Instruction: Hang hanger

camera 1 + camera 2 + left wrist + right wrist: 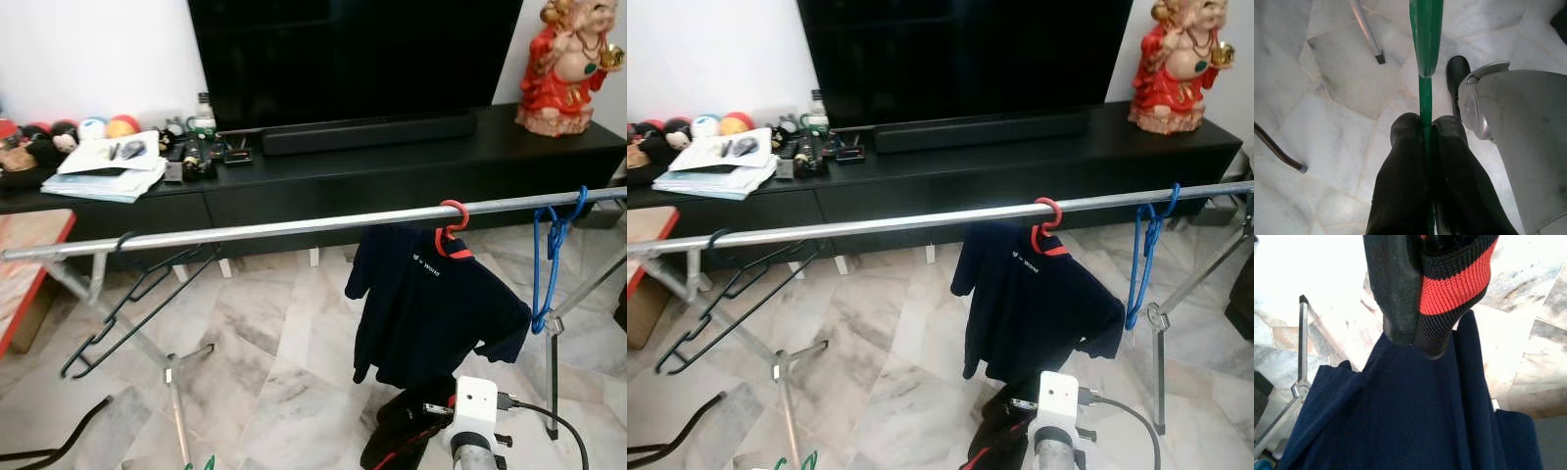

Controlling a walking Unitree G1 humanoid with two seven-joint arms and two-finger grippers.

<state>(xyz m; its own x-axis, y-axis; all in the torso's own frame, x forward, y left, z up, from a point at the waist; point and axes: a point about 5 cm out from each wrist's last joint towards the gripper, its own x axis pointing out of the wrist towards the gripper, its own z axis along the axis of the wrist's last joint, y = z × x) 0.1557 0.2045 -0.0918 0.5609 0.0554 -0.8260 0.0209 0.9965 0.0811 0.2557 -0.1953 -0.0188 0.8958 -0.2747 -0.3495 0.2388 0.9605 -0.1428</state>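
A green hanger (1426, 39) runs between the two black fingers of my left gripper (1426, 131), which is shut on it low over the marble floor; its green tips (197, 463) peek in at the bottom of the left eye view. A silver rail (294, 226) crosses in front of me. It carries a black hanger (127, 304) at the left, a red hanger (452, 223) with a navy shirt (426, 304), and a blue hanger (549, 264) at the right. My right gripper (1418, 298) is shut on the red-striped knit edge of a black and red garment (402, 439) below the navy shirt.
A black TV cabinet (392, 176) stands behind the rail, with papers (103, 166), balls and small items at its left and a red statue (563, 69) at its right. Rack legs (171, 387) stand on the floor. A dark metal leg is at the lower left.
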